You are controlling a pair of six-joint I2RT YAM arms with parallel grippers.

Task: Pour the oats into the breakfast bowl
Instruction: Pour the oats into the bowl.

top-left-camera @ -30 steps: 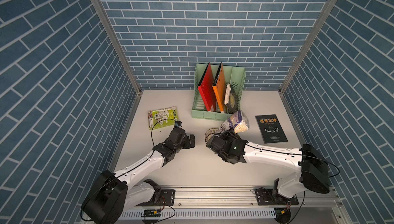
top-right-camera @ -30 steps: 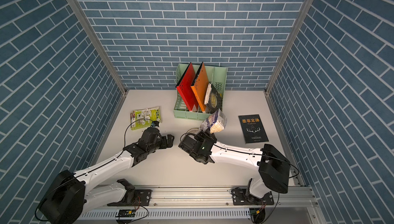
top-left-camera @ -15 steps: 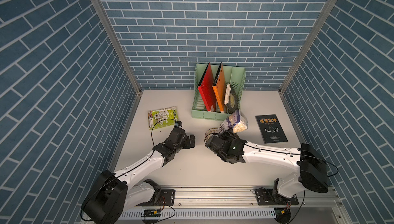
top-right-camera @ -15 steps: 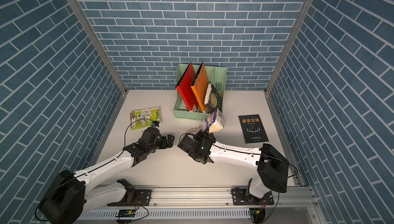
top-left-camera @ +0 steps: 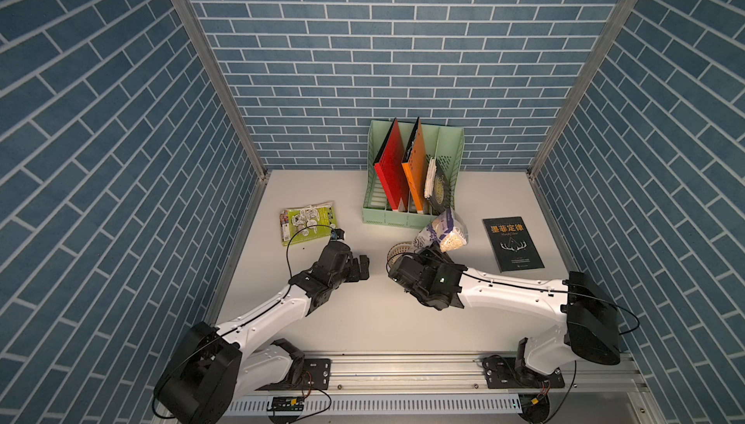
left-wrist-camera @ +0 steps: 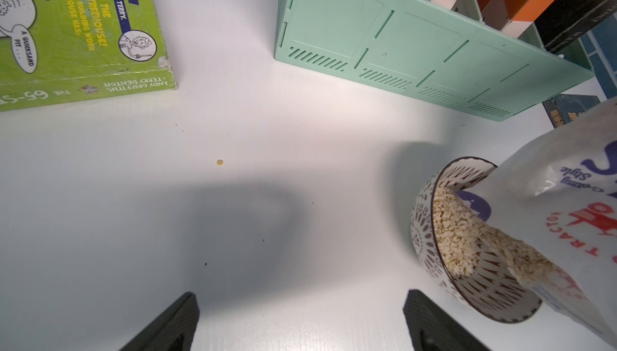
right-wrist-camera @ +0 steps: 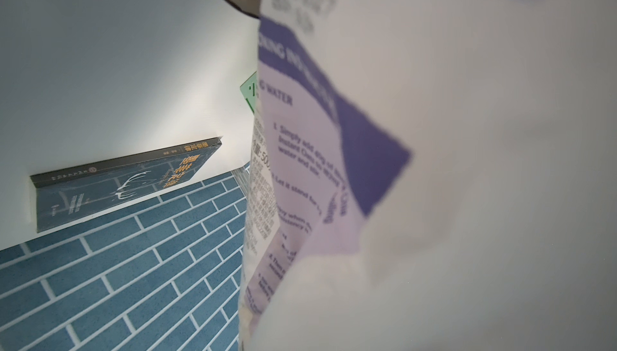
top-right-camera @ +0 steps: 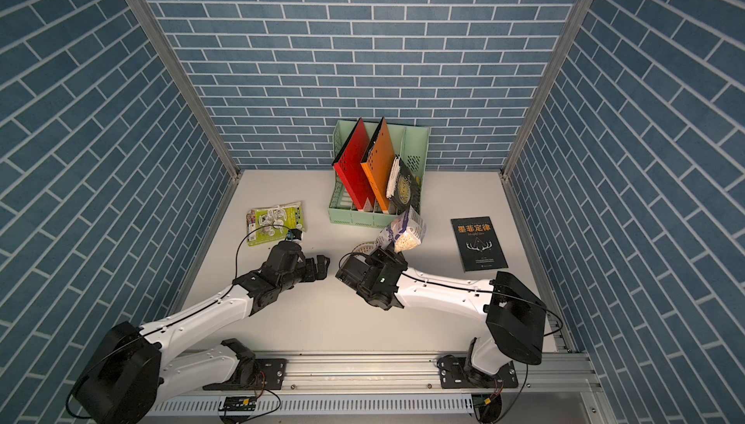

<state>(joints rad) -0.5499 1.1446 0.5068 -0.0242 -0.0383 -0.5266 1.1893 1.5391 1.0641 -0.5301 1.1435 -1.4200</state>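
Note:
The white oats pouch (top-left-camera: 443, 232) (top-right-camera: 403, 232) hangs tipped over the breakfast bowl (top-left-camera: 397, 249) (top-right-camera: 361, 248), mouth down at the rim. My right gripper (top-left-camera: 433, 251) (top-right-camera: 389, 255) is shut on the pouch, near its lower end. In the left wrist view pale oats (left-wrist-camera: 457, 232) run from the pouch (left-wrist-camera: 567, 199) into the patterned bowl (left-wrist-camera: 422, 232), heaped against one side. The pouch (right-wrist-camera: 434, 165) fills the right wrist view and hides the fingers there. My left gripper (top-left-camera: 363, 266) (top-right-camera: 322, 264) (left-wrist-camera: 300, 299) stands open to the left of the bowl, holding nothing.
A mint file rack (top-left-camera: 403, 218) with red and orange folders stands just behind the bowl. A green cartoon book (top-left-camera: 308, 222) lies at the left, a black book (top-left-camera: 512, 242) at the right. One stray flake (left-wrist-camera: 219, 162) lies on the table.
The right arm has edged slightly to the left with the pouch. The left arm has not moved.

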